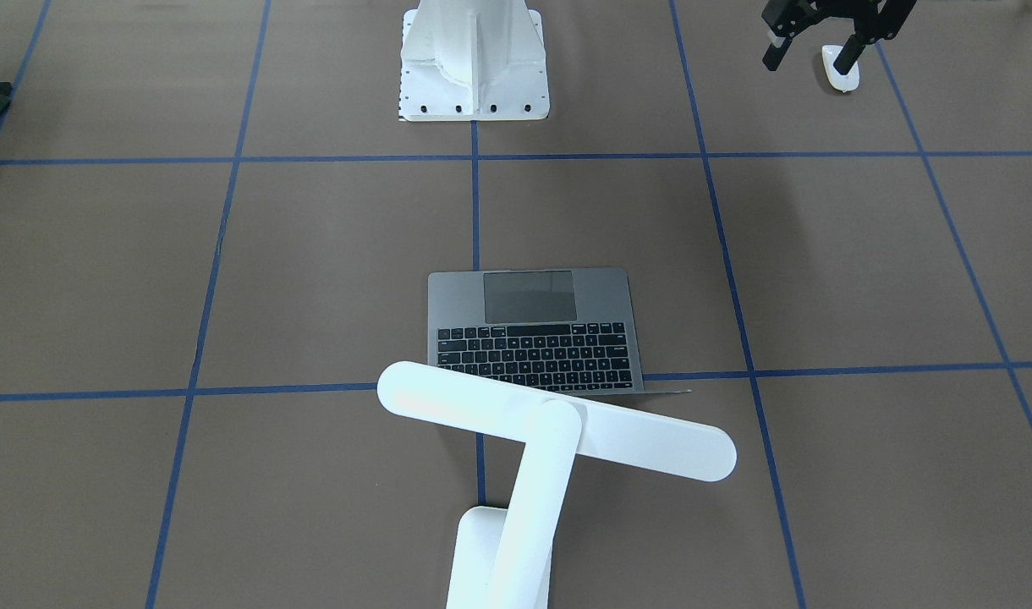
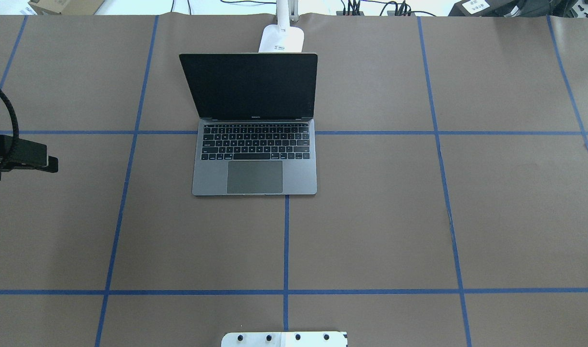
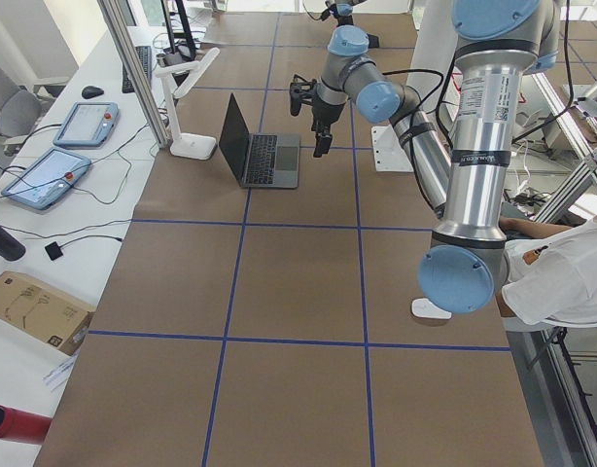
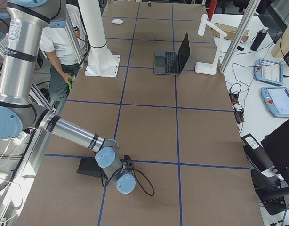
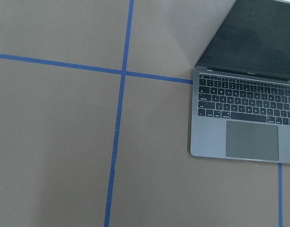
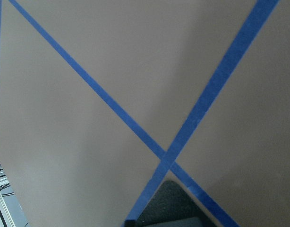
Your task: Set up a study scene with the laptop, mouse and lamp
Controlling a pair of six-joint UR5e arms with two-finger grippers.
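Observation:
The laptop [image 2: 255,144] lies open in the middle of the table, its dark screen upright and facing the robot. Behind it stands the lamp [image 1: 558,419], its base [image 2: 282,38] at the table's far edge and its bar head reaching over the laptop's lid. The mouse [image 1: 842,74] rests near the robot's side of the table, on its left. My left gripper [image 1: 809,61] hangs open and empty, high above the table to the left of the laptop. Only the exterior right view shows my right gripper [image 4: 122,181], low by a black mouse pad [image 4: 90,167], partly open and closing.
The white ribbed pedestal [image 1: 474,59] is bolted at the robot's side of the table. A person in a white shirt [image 3: 561,272] is beside the robot. Tablets and cables [image 3: 46,175] lie on the bench beyond the lamp.

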